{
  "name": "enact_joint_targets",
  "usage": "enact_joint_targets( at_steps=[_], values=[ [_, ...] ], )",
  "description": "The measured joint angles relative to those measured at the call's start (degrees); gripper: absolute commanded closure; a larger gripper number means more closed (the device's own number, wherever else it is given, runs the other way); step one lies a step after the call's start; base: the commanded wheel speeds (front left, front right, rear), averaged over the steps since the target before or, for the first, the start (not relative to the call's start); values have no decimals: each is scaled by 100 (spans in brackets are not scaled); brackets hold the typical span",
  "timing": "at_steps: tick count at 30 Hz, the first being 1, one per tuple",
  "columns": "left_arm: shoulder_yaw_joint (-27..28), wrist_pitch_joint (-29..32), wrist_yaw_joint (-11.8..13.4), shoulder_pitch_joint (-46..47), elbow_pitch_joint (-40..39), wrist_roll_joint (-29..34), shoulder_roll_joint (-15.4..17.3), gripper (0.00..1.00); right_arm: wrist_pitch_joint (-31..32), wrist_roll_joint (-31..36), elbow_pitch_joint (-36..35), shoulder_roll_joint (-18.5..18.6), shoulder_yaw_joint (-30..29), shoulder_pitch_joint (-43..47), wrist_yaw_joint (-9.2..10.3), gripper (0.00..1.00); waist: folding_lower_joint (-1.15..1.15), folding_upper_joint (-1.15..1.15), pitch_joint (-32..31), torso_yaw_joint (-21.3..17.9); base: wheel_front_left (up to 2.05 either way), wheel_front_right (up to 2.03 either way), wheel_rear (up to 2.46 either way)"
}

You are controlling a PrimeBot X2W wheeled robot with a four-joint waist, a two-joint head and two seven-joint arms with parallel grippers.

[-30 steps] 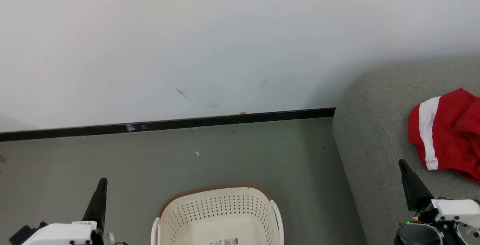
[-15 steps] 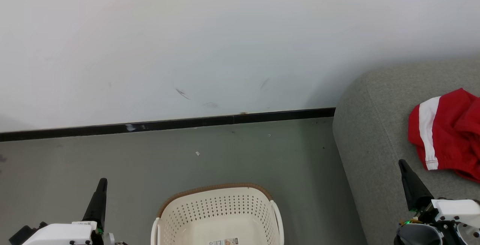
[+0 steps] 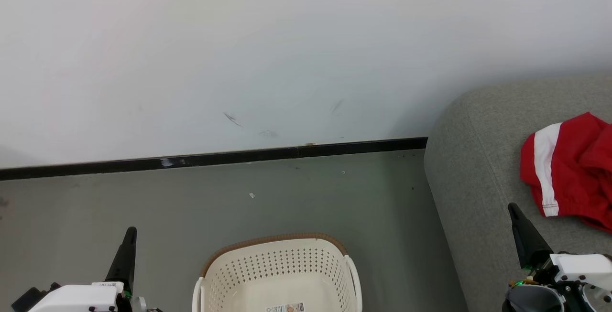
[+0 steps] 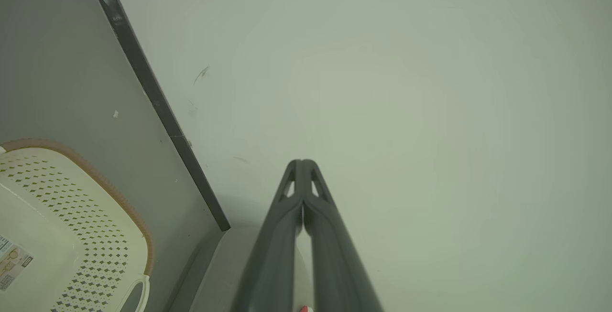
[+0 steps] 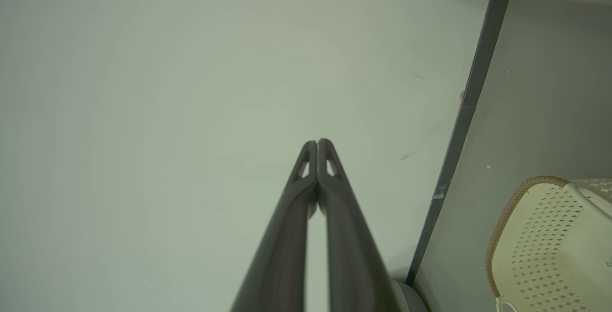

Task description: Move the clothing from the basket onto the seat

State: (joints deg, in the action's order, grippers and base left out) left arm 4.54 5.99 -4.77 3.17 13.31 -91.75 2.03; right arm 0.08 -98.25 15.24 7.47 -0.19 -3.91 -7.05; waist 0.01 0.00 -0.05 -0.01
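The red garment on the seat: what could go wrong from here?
1. The shut right pincer stands close to the red garment; a careless move could snag it and drag it off the seat.
2. The basket is cut off below, so clothing may lie unseen there.

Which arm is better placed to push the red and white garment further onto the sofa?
Right. The right gripper, shut, is over the grey sofa with its tip just short of the red and white garment. The left gripper, also shut, is over the floor to the left of the basket.
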Motion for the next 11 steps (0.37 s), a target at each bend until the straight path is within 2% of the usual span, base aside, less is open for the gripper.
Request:
enact_joint_targets(
  at_steps=[11],
  values=[
    [0, 0, -1, 1, 2, 0, -1, 100, 0, 0, 1, 0, 0, 0, 0, 100, 0, 0, 0, 0, 0, 0, 0]
  ],
)
